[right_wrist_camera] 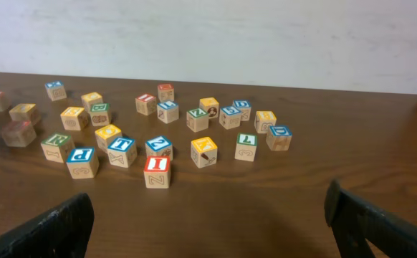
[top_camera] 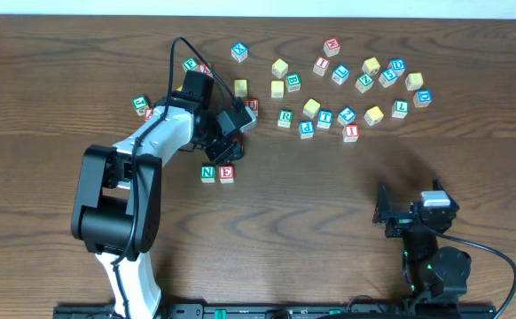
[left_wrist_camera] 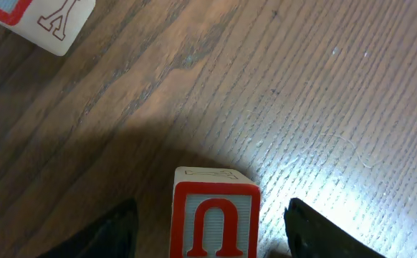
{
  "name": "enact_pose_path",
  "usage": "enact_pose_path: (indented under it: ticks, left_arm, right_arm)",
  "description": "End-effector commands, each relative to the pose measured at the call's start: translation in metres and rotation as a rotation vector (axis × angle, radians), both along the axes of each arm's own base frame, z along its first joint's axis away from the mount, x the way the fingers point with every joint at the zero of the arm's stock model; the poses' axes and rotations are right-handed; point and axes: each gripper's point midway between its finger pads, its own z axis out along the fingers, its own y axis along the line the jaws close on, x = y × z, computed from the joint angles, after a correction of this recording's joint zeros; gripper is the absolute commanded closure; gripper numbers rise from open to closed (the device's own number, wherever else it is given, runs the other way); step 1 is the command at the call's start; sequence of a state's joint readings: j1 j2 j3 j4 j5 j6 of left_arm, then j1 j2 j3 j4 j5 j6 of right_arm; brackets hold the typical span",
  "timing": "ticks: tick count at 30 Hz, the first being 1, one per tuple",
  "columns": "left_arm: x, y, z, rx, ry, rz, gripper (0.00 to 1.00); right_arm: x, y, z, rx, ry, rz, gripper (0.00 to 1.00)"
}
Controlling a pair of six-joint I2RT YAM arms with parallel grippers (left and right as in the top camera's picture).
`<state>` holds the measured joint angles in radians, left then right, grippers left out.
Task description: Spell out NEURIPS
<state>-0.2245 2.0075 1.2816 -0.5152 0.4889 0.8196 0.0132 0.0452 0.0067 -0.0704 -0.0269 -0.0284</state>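
Straddling the red U cube (left_wrist_camera: 216,218), my left gripper (left_wrist_camera: 212,229) stands spread, fingers clear of it; N (top_camera: 207,174) and E (top_camera: 227,173) sit nearby. Lifting crookedly could nudge U askew.

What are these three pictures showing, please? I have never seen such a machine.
Two robot arms work at a wooden table. One picture looks down from above; the other two come from cameras on each wrist. The left gripper has a red U cube between its jaws, which stand apart from the cube's sides. The right gripper waits open and empty. Green N and red E cubes already sit side by side. Many other letter cubes lie scattered.
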Motion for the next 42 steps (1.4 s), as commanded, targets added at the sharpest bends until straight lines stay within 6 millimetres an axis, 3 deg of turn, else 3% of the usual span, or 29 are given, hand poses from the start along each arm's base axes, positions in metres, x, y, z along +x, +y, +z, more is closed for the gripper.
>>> enact_pose_path:
  ticks: [1, 15, 23, 29, 39, 42]
  left_arm:
    - [0.010, -0.005, 0.014, -0.017, -0.041, -0.007, 0.34]
    - [0.029, -0.008, 0.070, -0.070, -0.125, 0.100, 0.28]
    - [0.042, 0.012, 0.105, -0.034, -0.162, 0.346, 0.28]
    - [0.042, 0.014, 0.130, -0.120, -0.114, 0.553, 0.28]
    - [0.039, 0.015, 0.133, -0.290, 0.159, 1.027, 0.28]
    - [0.034, 0.015, 0.130, -0.302, 0.226, 1.113, 0.36]
  right_arm:
    - [0.000, -0.001, -0.001, 0.017, 0.003, -0.006, 0.01]
    - [0.000, -0.001, -0.001, 0.017, 0.003, -0.006, 0.01]
    - [0.000, -0.001, -0.001, 0.017, 0.003, -0.006, 0.01]
    - [0.000, -0.001, -0.001, 0.017, 0.003, -0.006, 0.01]
    - [0.000, -0.001, -0.001, 0.017, 0.003, -0.006, 0.01]
    - [0.000, -0.001, -0.001, 0.017, 0.003, -0.006, 0.01]
